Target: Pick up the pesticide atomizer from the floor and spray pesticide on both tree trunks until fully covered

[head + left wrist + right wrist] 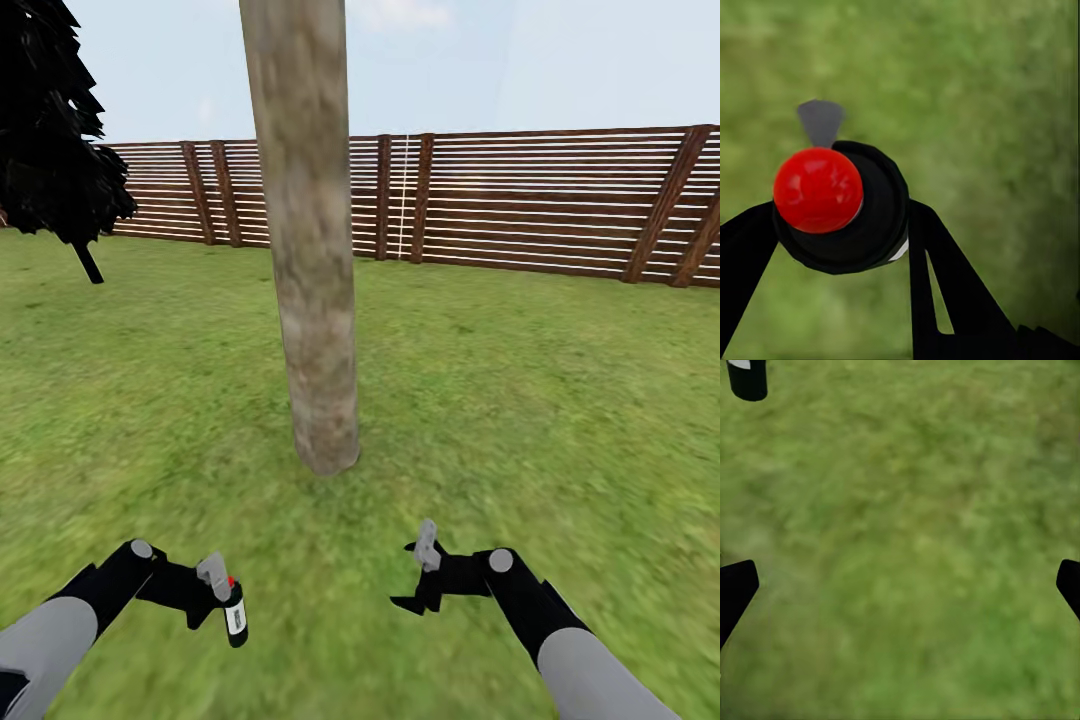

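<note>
Atomizer (234, 612) is hanging upright in my left gripper (222, 592), fingers pinching its black body below the red cap, low over the grass (520, 400). I'm facing the tree trunk (310, 260) just ahead, probably to line up a spray. Right gripper (420, 580) is idling with fingers spread, holding nothing.

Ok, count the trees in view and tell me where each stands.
2. The tree trunk rises straight ahead on the grass, before the fence. A dark-leaved tree stands far left by the fence. Others may lie outside the views.
</note>
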Tool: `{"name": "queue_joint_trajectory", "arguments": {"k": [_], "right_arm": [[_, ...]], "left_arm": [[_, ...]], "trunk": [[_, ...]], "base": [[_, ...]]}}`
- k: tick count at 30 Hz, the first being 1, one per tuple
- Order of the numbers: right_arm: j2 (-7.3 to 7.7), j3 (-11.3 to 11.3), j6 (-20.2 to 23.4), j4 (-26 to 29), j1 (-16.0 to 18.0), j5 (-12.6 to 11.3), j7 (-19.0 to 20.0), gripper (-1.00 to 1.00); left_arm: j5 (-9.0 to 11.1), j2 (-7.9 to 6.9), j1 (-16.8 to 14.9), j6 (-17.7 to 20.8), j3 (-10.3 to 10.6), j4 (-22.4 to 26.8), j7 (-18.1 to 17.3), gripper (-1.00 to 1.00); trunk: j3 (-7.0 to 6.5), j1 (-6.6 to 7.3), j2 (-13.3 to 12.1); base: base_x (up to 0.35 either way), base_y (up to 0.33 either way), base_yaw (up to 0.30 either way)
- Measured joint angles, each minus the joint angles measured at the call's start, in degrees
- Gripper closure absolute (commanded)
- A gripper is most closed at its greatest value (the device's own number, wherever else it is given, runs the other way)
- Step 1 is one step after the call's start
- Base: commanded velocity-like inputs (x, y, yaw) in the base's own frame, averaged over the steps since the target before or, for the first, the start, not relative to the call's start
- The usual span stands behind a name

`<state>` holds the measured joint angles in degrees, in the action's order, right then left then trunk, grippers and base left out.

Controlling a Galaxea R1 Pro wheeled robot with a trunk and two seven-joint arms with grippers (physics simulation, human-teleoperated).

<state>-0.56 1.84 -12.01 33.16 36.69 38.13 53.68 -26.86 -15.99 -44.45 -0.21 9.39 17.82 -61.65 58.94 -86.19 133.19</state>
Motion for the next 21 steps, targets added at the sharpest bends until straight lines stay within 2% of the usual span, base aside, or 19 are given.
{"name": "queue_joint_trajectory", "arguments": {"k": [2, 3, 6, 7, 10, 13, 15, 17, 21], "right_arm": [[-0.30, -0.27, 0.00, 0.00, 0.01, -0.02, 0.20, -1.00], [-0.72, -0.34, 0.00, -0.03, 0.02, -0.03, 0.31, 1.00], [-1.60, -0.80, -0.02, -0.02, 0.03, -0.01, 0.43, 1.00], [-1.77, -2.44, 0.06, 0.02, 0.03, -0.08, 0.49, 1.00], [-2.44, -5.54, 0.13, 0.83, 0.03, -0.16, 0.51, 1.00], [-4.06, -6.25, 0.13, 1.25, 0.03, -0.16, 0.59, 1.00], [-4.99, -6.36, 0.13, 1.29, 0.03, -0.16, 0.60, 1.00], [-5.84, -6.39, 0.13, 1.31, 0.03, -0.15, 0.60, 1.00], [-6.92, -6.40, 0.13, 1.25, 0.03, -0.21, 0.60, 1.00]], "left_arm": [[-0.04, 0.06, 0.16, -0.19, 0.16, 0.02, -0.08, 1.00], [-0.35, 0.15, 0.21, -0.23, 0.20, 0.05, -0.07, 1.00], [-3.97, 0.92, 0.24, -0.48, -0.15, 0.09, -0.02, 1.00], [-4.54, 1.43, 0.25, -0.86, -0.26, 0.10, 0.02, 1.00], [-4.86, 3.18, 0.25, -1.37, -0.17, 0.11, 0.05, 1.00], [-4.97, 4.65, 0.25, -1.65, 0.01, 0.10, 0.11, 1.00], [-5.06, 5.43, 0.20, -1.69, 1.73, 0.10, 0.14, 1.00], [-5.00, 6.01, 0.17, -1.79, 4.72, 0.09, 0.20, 1.00], [-4.91, 7.91, 0.16, -1.85, 5.96, 0.10, 2.54, 1.00]], "trunk": [[0.00, 0.00, 0.00], [0.00, 0.00, 0.00], [0.00, 0.00, 0.00], [0.00, 0.00, 0.00], [0.00, 0.00, 0.00], [0.00, 0.00, 0.00], [0.00, 0.00, 0.00], [0.00, 0.00, 0.00], [0.00, 0.00, 0.00]], "base": [[0.000, 0.000, 0.000], [0.000, 0.000, 0.000], [0.000, 0.000, 0.000], [0.000, 0.000, 0.000], [0.000, 0.000, 0.000], [0.000, 0.000, 0.000], [0.000, 0.000, 0.000], [0.000, 0.000, 0.000], [0.000, 0.000, 0.000]]}}
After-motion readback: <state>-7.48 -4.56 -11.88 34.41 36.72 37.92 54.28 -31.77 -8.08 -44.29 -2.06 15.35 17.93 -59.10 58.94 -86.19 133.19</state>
